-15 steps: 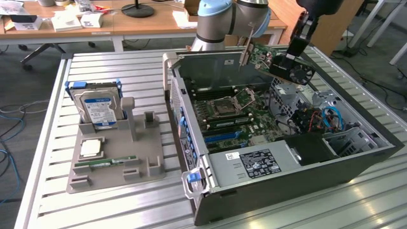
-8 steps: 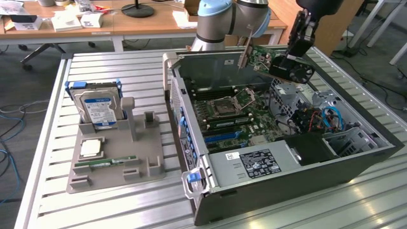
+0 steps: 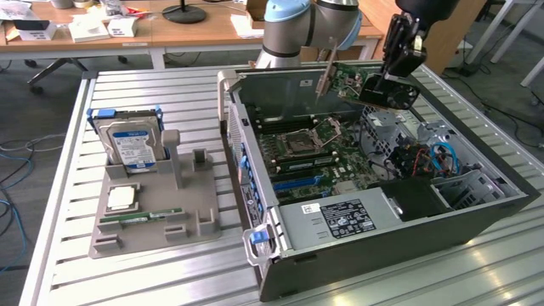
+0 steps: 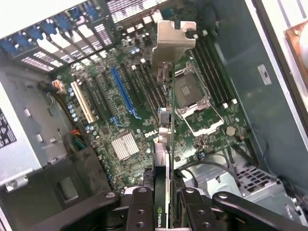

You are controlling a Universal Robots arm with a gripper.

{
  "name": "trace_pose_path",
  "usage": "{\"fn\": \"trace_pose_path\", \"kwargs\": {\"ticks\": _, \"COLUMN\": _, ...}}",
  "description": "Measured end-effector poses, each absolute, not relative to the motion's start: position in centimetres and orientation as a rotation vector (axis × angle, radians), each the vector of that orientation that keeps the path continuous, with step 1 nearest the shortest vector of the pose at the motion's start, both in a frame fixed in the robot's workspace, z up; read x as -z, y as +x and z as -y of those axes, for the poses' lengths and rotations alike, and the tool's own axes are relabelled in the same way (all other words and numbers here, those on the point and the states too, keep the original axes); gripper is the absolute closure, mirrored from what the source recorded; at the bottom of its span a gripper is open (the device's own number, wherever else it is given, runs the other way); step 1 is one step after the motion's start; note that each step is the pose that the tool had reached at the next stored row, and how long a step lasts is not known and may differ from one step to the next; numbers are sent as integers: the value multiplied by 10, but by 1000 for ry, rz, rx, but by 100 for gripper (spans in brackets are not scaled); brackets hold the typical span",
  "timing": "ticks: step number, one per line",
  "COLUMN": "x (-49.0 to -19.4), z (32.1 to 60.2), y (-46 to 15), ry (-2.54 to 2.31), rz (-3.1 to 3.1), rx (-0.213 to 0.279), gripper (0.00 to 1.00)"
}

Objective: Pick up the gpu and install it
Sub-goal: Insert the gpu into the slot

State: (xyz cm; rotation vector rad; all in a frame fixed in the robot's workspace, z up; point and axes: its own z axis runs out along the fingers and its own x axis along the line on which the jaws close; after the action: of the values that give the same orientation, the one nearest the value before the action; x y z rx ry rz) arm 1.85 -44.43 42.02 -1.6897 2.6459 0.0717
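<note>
Claw (image 4: pixel 166 219) is clenched on the gpu (image 4: pixel 167 144). We see one finger (image 4: pixel 139 211) on each flat side of the card, and an NVIDIA mark on the card between them. In the wrist view the card runs edge-on away from the claw, with its silver bracket (image 4: pixel 175 36) at the far end.

In the exterior view the claw (image 3: pixel 380 81) holds the gpu (image 3: pixel 350 80) tilted in the air over the open computer case (image 3: pixel 383 248). The card touches nothing but the claw.

Under the claw we see the motherboard (image 4: pixel 144 125), clear of the card. On it:
- a long blue slot (image 4: pixel 122 94) to one side of the card's line
- a white slot (image 4: pixel 83 101) further out on that side
- a small finned heatsink (image 4: pixel 124 144) near the claw
- the CPU socket (image 4: pixel 195 103) on the other side of the card, with memory slots (image 4: pixel 211 72) past it

Further from the claw in the exterior view, the power supply (image 3: pixel 340 217) sits at the case's near end and blue cables (image 3: pixel 444 156) lie towards the exterior view's right.

Well apart from the claw, on the exterior view's left, a grey holder (image 3: pixel 200 223) stands on the slatted table (image 3: pixel 170 274). It carries an upright hard drive (image 3: pixel 132 143), a CPU chip (image 3: pixel 121 197) and a RAM stick (image 3: pixel 140 218).

Farthest off are wooden desks (image 3: pixel 170 35).
</note>
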Motion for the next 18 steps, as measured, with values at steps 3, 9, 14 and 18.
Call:
{"fn": "trace_pose_path", "kwargs": {"ticks": 3, "x": -420, "z": 444, "y": 19, "ry": -1763, "rz": -2599, "rx": -72, "gripper": 74}}
{"fn": "trace_pose_path", "kwargs": {"ticks": 9, "x": -419, "z": 444, "y": 19, "ry": -1904, "rz": -2501, "rx": -72, "gripper": 74}}
{"fn": "trace_pose_path", "kwargs": {"ticks": 14, "x": -419, "z": 444, "y": 19, "ry": -1998, "rz": -2428, "rx": -72, "gripper": 74}}
{"fn": "trace_pose_path", "kwargs": {"ticks": 18, "x": -418, "z": 444, "y": 19, "ry": -2022, "rz": -2409, "rx": -72, "gripper": 74}}
